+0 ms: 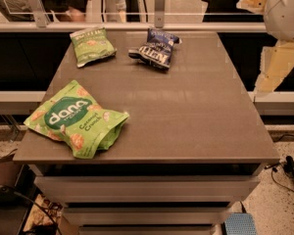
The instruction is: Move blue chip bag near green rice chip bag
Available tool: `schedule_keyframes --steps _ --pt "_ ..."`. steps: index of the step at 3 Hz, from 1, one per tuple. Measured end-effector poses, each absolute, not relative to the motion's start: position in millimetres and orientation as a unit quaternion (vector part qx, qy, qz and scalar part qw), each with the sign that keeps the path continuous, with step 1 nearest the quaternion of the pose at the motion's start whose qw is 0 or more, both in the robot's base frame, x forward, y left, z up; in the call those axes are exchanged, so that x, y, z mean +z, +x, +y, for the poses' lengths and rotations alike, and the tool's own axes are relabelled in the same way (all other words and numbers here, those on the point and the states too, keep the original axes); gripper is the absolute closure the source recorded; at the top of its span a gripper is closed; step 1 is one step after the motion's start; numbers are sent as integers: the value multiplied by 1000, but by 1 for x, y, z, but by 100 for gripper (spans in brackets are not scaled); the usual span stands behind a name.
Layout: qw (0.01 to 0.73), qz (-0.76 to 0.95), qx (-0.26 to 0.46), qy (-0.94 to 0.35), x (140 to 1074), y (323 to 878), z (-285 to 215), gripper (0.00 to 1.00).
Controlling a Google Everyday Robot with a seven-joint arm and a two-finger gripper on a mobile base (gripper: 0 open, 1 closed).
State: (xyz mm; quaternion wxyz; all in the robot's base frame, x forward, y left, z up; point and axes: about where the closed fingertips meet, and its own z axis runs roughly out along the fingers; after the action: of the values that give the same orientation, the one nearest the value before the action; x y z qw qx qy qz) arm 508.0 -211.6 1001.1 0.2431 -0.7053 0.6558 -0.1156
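The blue chip bag (156,49) is a small crinkled navy bag with white lettering, lying at the far middle of the table. The green rice chip bag (76,118) is a large bright green pouch marked "dana", lying at the near left corner. The two bags are far apart. My gripper (255,2) is at the top right of the view, beyond the table's right edge and to the right of the blue bag, touching nothing. One of its pale fingers points down.
A smaller green snack bag (91,45) lies at the far left of the brown table (196,111). A railing (159,6) runs behind the table. Drawers sit under the tabletop, and cables lie on the floor at right.
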Motion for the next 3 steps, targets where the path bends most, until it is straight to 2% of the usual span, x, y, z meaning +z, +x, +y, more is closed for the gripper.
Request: schedule_keyframes --steps 2,3 --pt "290 568 -139 -757 1000 568 -203 0" --pt "289 569 -140 -757 1001 568 -203 0"
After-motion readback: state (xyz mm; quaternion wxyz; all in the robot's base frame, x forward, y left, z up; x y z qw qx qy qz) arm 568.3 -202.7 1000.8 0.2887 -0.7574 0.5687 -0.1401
